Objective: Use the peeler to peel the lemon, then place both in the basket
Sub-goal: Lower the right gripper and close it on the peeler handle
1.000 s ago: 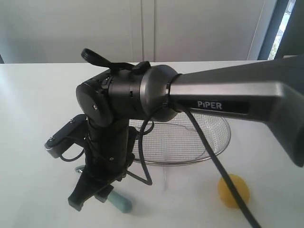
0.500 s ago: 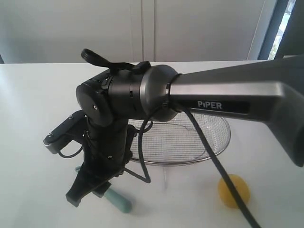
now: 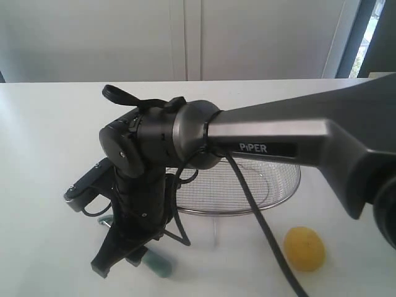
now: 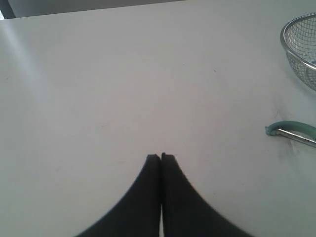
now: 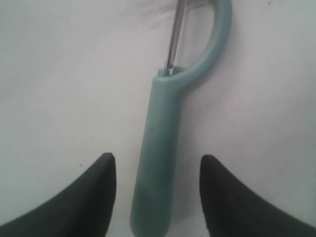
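Right gripper (image 5: 157, 158) was noted spread wide astride the peeler (image 5: 165, 113) handle, clear of it; left gripper (image 4: 161, 157) was seen pinched closed, empty; lemon (image 3: 304, 248) was logged at 5 o'clock of the basket (image 3: 281, 199).

One lemon (image 3: 304, 249), one peeler (image 5: 157, 168), one basket (image 3: 273, 179)

Likely a robot lab or test room: a bare white surface (image 3: 43, 124), a plain panelled wall (image 3: 93, 37), a window (image 3: 373, 28) beside it.

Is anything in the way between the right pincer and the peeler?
Nothing visible does. The right pincer is open, and the peeler lies on the table, handle between the fingers, touching neither.
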{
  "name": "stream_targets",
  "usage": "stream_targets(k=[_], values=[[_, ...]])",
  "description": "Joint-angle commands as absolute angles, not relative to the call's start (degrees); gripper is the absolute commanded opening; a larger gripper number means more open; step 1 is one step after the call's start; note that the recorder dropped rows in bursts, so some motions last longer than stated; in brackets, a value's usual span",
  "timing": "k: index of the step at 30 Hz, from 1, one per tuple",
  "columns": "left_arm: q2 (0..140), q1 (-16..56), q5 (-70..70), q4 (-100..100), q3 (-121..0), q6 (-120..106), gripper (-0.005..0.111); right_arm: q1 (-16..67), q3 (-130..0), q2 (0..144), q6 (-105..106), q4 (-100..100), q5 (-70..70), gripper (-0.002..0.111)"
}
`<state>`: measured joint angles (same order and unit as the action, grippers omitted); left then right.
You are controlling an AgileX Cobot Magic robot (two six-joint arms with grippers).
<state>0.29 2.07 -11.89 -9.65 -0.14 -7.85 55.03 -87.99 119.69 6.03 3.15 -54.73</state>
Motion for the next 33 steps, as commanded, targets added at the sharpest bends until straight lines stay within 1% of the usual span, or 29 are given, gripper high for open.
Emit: stream_targets(k=[1,33], values=[[0.0,1.9,-12.1,-10.0,0.0,-7.7,0.0,55.2,-88.0,119.6,5.8,2.8,-54.0,0.049],[0.0,1.9,-12.1,-10.0,0.0,-7.7,0.0,55.2,-88.0,119.7,5.8,2.8,-52.1,0.049]])
